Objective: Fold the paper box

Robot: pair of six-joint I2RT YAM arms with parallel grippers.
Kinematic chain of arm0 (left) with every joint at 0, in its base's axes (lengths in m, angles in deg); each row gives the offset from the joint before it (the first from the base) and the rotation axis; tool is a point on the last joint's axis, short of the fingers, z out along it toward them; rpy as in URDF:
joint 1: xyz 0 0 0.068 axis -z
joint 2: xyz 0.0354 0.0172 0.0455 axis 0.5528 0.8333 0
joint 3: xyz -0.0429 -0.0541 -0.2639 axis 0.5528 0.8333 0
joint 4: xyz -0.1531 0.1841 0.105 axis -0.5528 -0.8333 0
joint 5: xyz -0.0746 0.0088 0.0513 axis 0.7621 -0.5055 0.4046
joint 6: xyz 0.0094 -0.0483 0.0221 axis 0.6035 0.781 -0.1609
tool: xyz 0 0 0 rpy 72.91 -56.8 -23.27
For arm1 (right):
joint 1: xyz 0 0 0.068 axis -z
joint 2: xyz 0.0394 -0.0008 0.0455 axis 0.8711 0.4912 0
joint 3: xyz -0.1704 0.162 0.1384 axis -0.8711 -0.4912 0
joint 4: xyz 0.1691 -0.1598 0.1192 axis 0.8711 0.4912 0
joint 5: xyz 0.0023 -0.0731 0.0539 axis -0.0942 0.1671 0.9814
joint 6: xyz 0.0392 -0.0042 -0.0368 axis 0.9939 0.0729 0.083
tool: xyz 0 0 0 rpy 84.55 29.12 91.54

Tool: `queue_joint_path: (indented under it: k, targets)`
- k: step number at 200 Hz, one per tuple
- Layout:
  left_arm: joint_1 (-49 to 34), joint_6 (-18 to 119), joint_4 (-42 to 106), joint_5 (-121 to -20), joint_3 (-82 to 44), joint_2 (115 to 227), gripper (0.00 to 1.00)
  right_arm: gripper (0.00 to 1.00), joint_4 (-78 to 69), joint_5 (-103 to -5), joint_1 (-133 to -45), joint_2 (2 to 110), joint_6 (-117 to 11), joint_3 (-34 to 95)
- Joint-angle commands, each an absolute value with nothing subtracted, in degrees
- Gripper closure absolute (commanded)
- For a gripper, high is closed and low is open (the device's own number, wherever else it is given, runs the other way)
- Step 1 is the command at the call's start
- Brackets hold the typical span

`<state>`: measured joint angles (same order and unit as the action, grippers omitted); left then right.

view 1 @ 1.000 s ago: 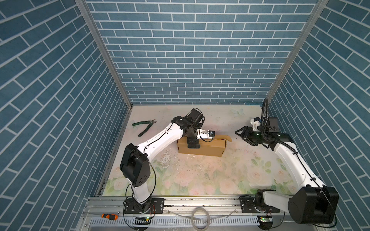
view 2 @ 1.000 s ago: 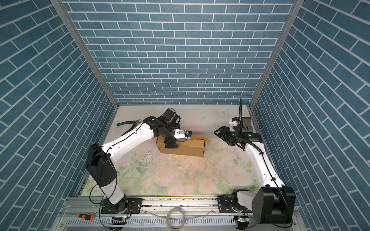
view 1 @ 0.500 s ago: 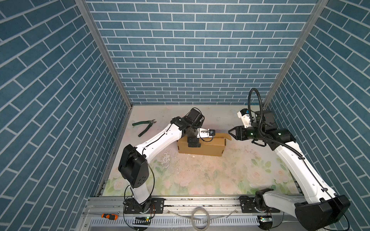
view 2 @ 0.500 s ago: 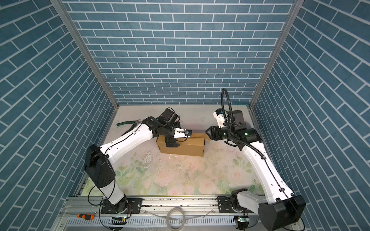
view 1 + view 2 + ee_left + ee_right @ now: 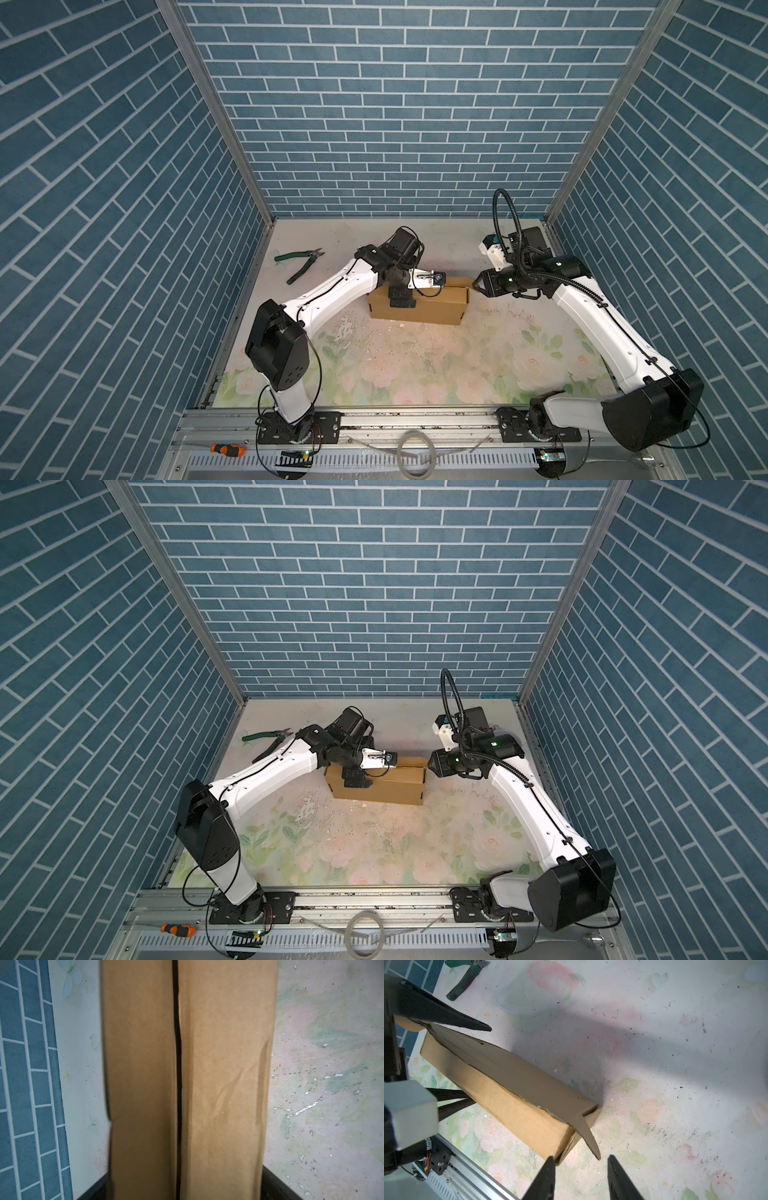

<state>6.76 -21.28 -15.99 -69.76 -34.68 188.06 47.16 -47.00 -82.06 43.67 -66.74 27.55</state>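
Paper box (image 5: 419,306) not fully folded shut on the table, contents hidden, straddled by the wide-spread left gripper (image 5: 480,1064), corner flap (image 5: 588,1136) approached by the part-spread right gripper (image 5: 580,1159), nothing pinched.

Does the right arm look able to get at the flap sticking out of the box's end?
Probably yes. The flap ends just ahead of the open right gripper, with nothing between them. The left gripper straddles the paper box at its other end, out of the way.
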Motion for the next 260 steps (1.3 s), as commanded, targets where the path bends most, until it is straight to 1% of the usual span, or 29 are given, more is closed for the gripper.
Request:
queue_joint_path:
  k: [1,84,88,94,97,154,200,224,239,260]
  targets:
    - [6.52,-21.83,-15.56,-69.52,-33.92,187.25,0.04,0.63,48.2,-46.38,-82.55,45.04,-69.51,30.32]
    - [6.17,-21.16,-13.8,-68.41,-31.93,187.79,0.08,0.86,48.82,-47.42,-84.33,46.7,-67.54,31.32]
    - [6.1,-21.09,-13.6,-68.31,-31.69,187.79,0.09,0.88,48.82,-47.4,-84.54,46.7,-67.31,31.49]
    - [6.08,-21.02,-13.34,-68.2,-31.27,187.83,0.09,0.97,48.93,-47.53,-84.76,46.79,-66.88,31.66]
    - [6.08,-20.95,-13.2,-68.15,-31.1,187.87,0.1,1.0,48.99,-47.64,-84.87,46.79,-66.64,31.68]
    - [5.64,-20.2,-10.92,-67.5,-29.42,187.88,0.13,1.0,48.39,-48.98,-86.05,47.38,-62.51,32.11]
    - [5.38,-19.61,-9.34,-66.79,-29.4,189.27,0.21,1.0,48.45,-47.93,-86.33,48.54,-50.88,34.01]
    - [5.38,-18.9,-8.51,-66.51,-29.62,189.63,0.22,1.0,45.95,-48.3,-86.51,47.77,-46.67,32.49]
    - [5.38,-18.49,-8.34,-66.6,-29.9,189.3,0.2,1.0,45.22,-51.33,-86.51,47.1,-46.47,30.9]
    - [5.38,-17.83,-7.61,-66.94,-30.12,187.89,0.1,1.0,45.17,-54.17,-86.51,46.87,-46.82,30.15]
